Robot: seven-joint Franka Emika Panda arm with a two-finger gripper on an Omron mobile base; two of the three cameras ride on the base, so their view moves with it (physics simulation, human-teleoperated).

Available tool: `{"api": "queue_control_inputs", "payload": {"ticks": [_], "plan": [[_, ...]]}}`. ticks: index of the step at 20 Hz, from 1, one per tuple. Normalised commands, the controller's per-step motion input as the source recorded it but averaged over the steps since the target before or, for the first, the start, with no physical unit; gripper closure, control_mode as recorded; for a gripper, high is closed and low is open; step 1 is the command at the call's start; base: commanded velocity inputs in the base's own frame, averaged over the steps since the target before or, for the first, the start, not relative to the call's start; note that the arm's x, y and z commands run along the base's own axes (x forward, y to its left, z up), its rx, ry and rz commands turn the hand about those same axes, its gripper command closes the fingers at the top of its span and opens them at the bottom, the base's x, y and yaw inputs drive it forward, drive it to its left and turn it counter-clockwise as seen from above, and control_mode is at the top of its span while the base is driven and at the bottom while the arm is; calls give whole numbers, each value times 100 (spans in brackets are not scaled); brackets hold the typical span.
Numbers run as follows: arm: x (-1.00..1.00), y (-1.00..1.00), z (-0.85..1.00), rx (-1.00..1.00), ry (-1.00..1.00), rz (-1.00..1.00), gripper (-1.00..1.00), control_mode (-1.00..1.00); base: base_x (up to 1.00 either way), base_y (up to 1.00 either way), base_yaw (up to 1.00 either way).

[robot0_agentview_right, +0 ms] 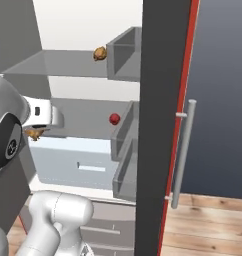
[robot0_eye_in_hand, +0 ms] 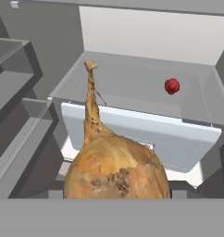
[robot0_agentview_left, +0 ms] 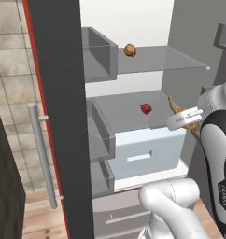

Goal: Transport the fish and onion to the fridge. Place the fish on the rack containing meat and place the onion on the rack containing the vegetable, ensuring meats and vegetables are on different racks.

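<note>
While the jaws grip the onion (robot0_eye_in_hand: 116,171), the arm reaches toward the fridge (robot0_agentview_left: 59,116).

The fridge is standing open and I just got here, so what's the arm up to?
The arm's claw is holding the onion in front of the open fridge, at about the height of the lower shelf, above the white drawer. The vegetable, a red ball, lies on that lower shelf, so the onion looks headed there. The meat sits on the upper shelf.
</note>
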Motion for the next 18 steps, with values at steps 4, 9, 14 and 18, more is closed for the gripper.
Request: {"api": "queue_control_inputs", "payload": {"ticks": [4, 9, 14, 18], "plan": [[0, 0, 0, 0, 0, 0, 100, 100, 86, 0, 15], [0, 0, 0, 0, 0, 0, 100, 100, 81, -7, 17], [0, 0, 0, 0, 0, 0, 100, 100, 57, -16, 18], [0, 0, 0, 0, 0, 0, 100, 100, 44, 0, 4]]}}
